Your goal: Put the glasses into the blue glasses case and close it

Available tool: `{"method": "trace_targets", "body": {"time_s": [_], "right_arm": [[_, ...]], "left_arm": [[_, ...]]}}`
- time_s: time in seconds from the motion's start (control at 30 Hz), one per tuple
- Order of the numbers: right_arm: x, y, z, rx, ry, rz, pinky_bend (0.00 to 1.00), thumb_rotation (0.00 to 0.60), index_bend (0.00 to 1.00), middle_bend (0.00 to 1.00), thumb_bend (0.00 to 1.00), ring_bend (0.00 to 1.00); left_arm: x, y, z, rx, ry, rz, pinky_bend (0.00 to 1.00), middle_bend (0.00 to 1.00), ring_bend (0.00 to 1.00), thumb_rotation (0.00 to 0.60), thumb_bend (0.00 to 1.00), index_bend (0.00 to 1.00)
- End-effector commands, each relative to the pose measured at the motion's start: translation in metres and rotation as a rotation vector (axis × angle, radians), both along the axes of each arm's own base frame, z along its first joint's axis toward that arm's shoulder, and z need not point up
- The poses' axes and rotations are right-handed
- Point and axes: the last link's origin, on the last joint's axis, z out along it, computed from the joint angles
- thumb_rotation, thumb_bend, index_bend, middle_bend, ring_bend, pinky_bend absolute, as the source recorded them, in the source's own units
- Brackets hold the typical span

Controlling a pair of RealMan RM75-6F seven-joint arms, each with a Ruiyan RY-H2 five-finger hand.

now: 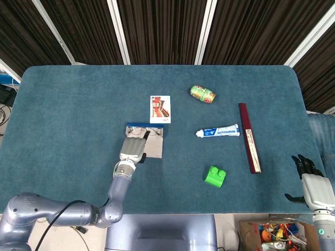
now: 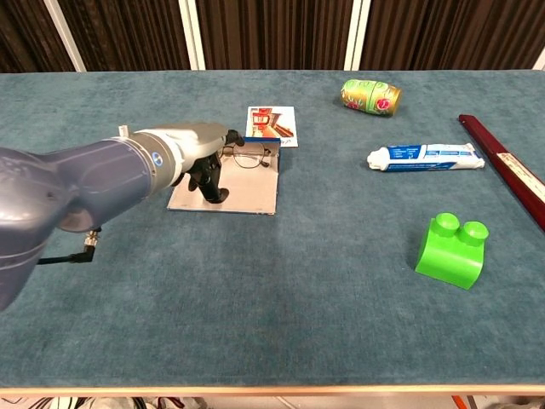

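Near the middle-left of the teal felt table (image 1: 68, 99), the thin wire-framed glasses (image 2: 245, 157) lie inside the open blue glasses case (image 2: 230, 187), on its flat grey lining, so closing apparently remains. Over the case, the left hand (image 2: 197, 149) has dark fingers reaching down; whether it grips anything I cannot tell. At the near right edge, the right hand (image 1: 309, 180) rests empty, fingers apart.

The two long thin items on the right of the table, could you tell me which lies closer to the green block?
The toothpaste tube, white and blue, lies just behind the green block. The dark red stick lies further right, nearer the table's edge.
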Motion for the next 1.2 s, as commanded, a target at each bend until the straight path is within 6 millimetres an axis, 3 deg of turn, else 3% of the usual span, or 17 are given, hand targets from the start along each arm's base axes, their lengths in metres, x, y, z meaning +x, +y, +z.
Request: {"method": "trace_targets", "body": {"time_s": [0.03, 0.13, 0.23, 0.53, 0.9, 1.2], "right_arm": [[0.0, 0.0, 0.0, -0.001, -0.001, 0.0, 0.23, 0.6, 0.0, 0.0, 0.1, 0.01], [0.0, 0.0, 0.0, 0.001, -0.002, -0.002, 0.23, 0.6, 0.0, 0.0, 0.1, 0.01], [0.0, 0.0, 0.0, 0.001, -0.003, -0.004, 0.23, 0.6, 0.0, 0.0, 0.1, 0.02], [0.0, 0.0, 0.0, 0.003, -0.006, -0.007, 0.23, 0.6, 0.0, 0.0, 0.1, 0.02], [-0.001, 0.0, 0.001, 0.004, -0.013, -0.013, 0.23, 0.6, 0.0, 0.0, 0.1, 0.03], [-0.001, 0.0, 0.001, 0.006, -0.015, -0.015, 0.23, 0.6, 0.0, 0.0, 0.1, 0.03]], "left_arm": [[-0.006, -0.003, 0.008, 0.019, 0.03, -0.056, 0.37, 0.36, 0.26, 0.6, 0.27, 0.12], [-0.009, -0.003, 0.009, 0.02, 0.039, -0.085, 0.26, 0.26, 0.17, 0.6, 0.21, 0.12], [-0.011, -0.004, 0.01, 0.028, 0.048, -0.134, 0.23, 0.23, 0.14, 0.6, 0.19, 0.12], [-0.023, -0.007, 0.005, 0.023, 0.094, -0.195, 0.32, 0.28, 0.2, 0.6, 0.19, 0.15], [-0.03, -0.009, -0.005, 0.007, 0.13, -0.215, 0.07, 0.21, 0.08, 0.6, 0.19, 0.14], [-0.033, -0.01, -0.011, 0.029, 0.146, -0.236, 0.06, 0.19, 0.08, 0.6, 0.19, 0.13]]}}
